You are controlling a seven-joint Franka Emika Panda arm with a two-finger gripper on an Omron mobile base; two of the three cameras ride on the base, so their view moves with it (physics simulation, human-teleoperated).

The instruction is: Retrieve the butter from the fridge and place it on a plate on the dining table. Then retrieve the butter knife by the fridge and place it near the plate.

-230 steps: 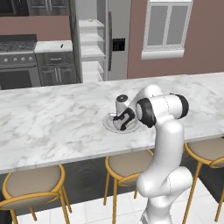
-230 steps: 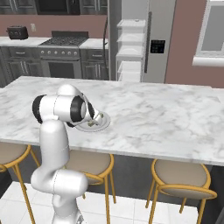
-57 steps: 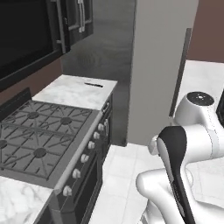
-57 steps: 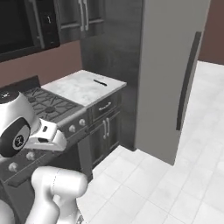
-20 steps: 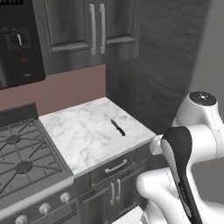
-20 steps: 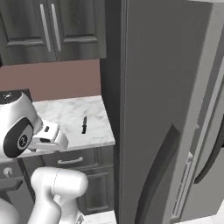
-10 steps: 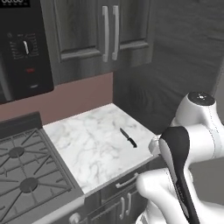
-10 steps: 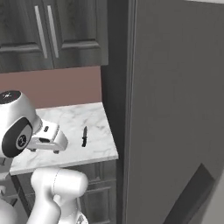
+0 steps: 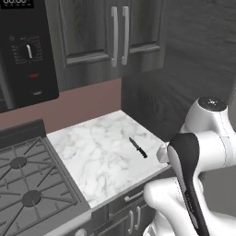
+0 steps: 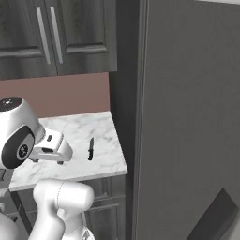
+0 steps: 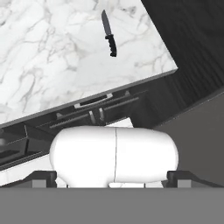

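The butter knife, slim and black, lies flat on a small marble counter, close to its right edge. Right beside that counter stands the tall grey fridge, open. My gripper is open with nothing between its fingers. It is held back from the counter's front edge, short of the knife, with the arm folded. The butter, the plate and the dining table are out of view.
A gas stove adjoins the counter on the left, with a black microwave above it. Dark wood cabinets hang over the counter. Dark drawers sit under its front edge.
The base has driven closer and turned, so the whole scene has shifted; the counter with the knife looks larger and nearer. The arm stays folded and the gripper open.
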